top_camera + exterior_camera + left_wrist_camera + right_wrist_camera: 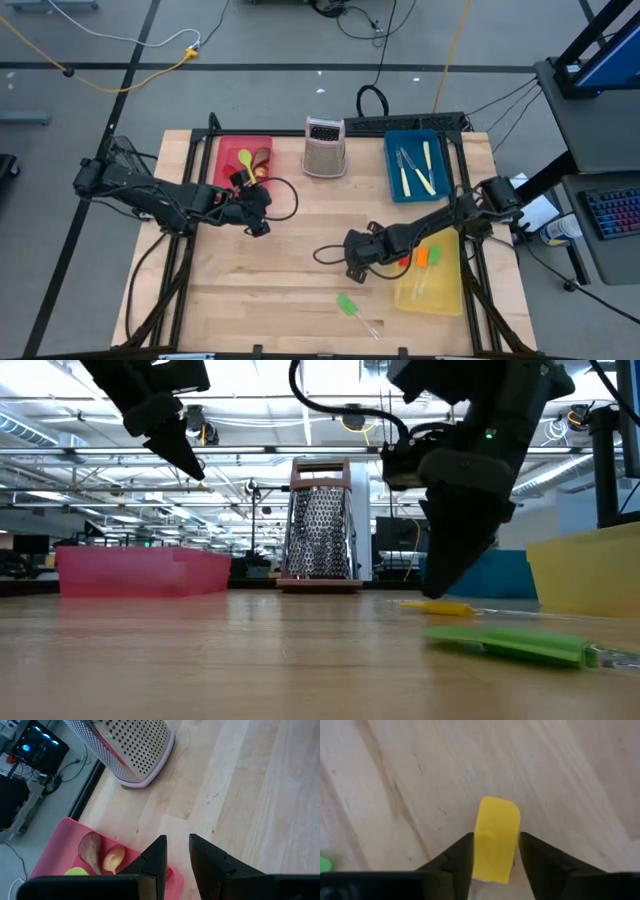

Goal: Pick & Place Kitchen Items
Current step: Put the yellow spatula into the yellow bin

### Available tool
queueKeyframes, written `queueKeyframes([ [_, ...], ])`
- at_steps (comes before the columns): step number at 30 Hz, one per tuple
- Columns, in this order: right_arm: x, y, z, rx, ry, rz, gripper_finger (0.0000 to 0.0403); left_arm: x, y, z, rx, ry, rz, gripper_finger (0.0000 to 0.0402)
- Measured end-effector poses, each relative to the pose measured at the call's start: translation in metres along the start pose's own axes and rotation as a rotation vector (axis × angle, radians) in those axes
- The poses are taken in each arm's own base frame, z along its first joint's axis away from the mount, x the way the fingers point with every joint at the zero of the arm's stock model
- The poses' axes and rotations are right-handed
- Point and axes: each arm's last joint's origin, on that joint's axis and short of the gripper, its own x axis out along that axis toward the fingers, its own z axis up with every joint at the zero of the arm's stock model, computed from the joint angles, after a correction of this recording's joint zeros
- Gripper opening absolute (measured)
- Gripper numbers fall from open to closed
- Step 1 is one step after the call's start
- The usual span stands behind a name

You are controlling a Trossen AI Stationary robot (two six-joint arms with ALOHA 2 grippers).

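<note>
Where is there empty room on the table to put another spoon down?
Bare wood lies at the near left, in front of the left gripper, and between the grater and the right gripper. It is crowded around the green spatula and yellow tray.

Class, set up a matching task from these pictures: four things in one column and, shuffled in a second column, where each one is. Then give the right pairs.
Things:
1. box grater
2. cream-handled knives
3. green spatula
4. yellow spatula head

Places:
A. lying on the bare table
B. between the right claw's fingers
C. standing between the red tray and blue tray
D. in the blue tray

Pairs: 1-C, 2-D, 3-A, 4-B
</note>
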Motion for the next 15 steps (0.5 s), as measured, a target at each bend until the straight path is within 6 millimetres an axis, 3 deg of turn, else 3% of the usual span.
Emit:
queueKeyframes([
  [7,0.013,0.008,-0.014,-0.058,0.004,-0.066,0.0207,0.0,0.0,0.0,-0.001,-0.001,-0.001,0.0088],
  [15,0.027,0.004,-0.023,0.016,0.005,-0.192,0.0209,0.0,0.0,0.0,-0.005,-0.002,-0.001,0.0088],
])
